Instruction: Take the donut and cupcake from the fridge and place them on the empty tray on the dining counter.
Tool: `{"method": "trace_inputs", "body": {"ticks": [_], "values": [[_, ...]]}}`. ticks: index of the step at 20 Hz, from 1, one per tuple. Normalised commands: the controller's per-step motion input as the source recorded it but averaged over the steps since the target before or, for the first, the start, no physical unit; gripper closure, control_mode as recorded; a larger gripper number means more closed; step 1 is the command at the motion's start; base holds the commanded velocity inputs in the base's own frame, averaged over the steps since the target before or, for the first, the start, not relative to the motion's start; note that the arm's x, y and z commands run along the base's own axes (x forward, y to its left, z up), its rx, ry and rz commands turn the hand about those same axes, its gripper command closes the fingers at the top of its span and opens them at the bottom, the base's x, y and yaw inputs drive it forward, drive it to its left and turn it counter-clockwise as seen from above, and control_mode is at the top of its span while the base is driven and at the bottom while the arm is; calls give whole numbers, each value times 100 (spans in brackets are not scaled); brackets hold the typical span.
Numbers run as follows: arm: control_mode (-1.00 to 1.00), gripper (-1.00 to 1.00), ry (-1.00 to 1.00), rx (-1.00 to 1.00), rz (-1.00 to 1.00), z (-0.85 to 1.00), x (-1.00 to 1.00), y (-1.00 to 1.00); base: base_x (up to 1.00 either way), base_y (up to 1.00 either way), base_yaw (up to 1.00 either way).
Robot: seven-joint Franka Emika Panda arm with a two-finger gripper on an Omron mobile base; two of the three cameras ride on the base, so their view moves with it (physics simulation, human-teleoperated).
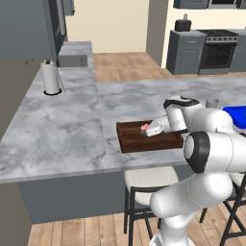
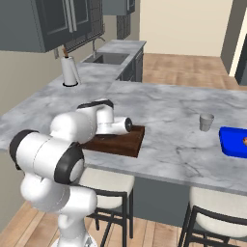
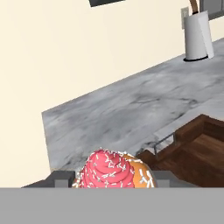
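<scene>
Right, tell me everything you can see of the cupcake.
The cupcake has a swirl of pink-red frosting dotted with white sprinkles over an orange-brown base. In the hand view it sits between the gripper fingers, which are closed on it. In the left base view a pink spot shows at the gripper's tip, over the dark wooden tray on the marble dining counter. Whether it touches the tray cannot be told.

The grey-white veined marble bench (image 1: 72, 129) carries a dark brown wooden rectangular tray (image 1: 144, 142) under the gripper (image 1: 153, 129), a white paper-towel roll (image 1: 50, 78) far beyond it, and a small grey cup (image 2: 206, 122) and blue tray (image 2: 233, 143) off to its right.
</scene>
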Motion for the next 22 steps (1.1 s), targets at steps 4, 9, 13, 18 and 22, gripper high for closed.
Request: {"method": "trace_inputs", "body": {"ticks": [4, 9, 13, 18, 22], "values": [[-100, 100, -2, 0, 0, -20, 29, 0, 0, 0, 0], [-100, 100, -6, 0, 0, -26, 30, 0, 0, 0, 0], [-100, 100, -6, 0, 0, -28, 28, 0, 0, 0, 0], [-100, 100, -3, 0, 0, -23, 32, 0, 0, 0, 0], [-100, 100, -3, 0, 0, -24, 36, 0, 0, 0, 0]]}}
